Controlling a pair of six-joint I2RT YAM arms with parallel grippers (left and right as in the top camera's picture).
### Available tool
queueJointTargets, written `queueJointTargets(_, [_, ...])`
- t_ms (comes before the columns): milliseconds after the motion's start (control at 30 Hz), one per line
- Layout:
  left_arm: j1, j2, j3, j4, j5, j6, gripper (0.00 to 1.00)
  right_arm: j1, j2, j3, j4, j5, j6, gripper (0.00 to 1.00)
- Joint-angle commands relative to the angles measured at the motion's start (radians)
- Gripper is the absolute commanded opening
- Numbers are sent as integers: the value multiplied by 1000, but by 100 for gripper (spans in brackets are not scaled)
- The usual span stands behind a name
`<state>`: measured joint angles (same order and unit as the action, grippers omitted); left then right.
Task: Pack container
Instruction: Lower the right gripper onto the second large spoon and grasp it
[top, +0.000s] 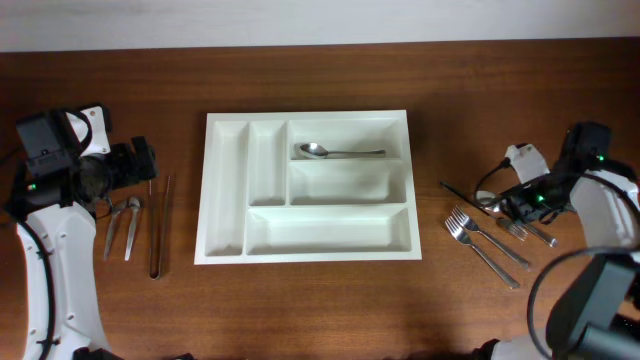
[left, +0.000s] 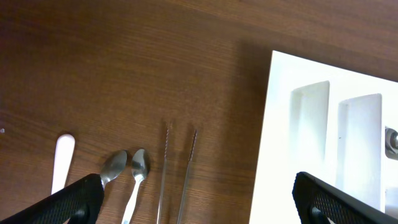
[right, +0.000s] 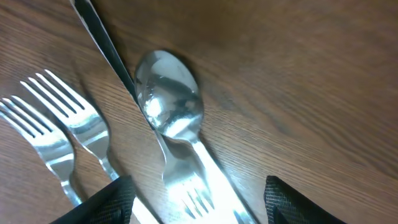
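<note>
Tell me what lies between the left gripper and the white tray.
Long thin tongs lie flat between the left gripper and the tray, clear of the tray. The overhead and left wrist views both show them.

White plastic container (top: 350, 183), polished metal spoon (right: 168, 102), wooden table (top: 320, 300)

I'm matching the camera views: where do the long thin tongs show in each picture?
Overhead: the long thin tongs lie just left of the container.
Left wrist: long thin tongs at bottom centre, container at right.
Right wrist: not in it.
Shared landmark: the container's left rim, in overhead and left wrist only.
</note>
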<state>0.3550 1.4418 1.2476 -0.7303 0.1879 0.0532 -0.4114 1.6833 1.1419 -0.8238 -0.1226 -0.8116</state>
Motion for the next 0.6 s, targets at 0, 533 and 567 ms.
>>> queueJointTargets(0, [6,3,17,2,14,16,99,4,97,-5,18,-11,-23,67])
queueJointTargets(533, [6,3,17,2,14,16,99,5,226,-5,80,17,-18,49])
queueJointTargets(567, [6,3,17,2,14,16,99,5,226,-5,79,17,-18,49])
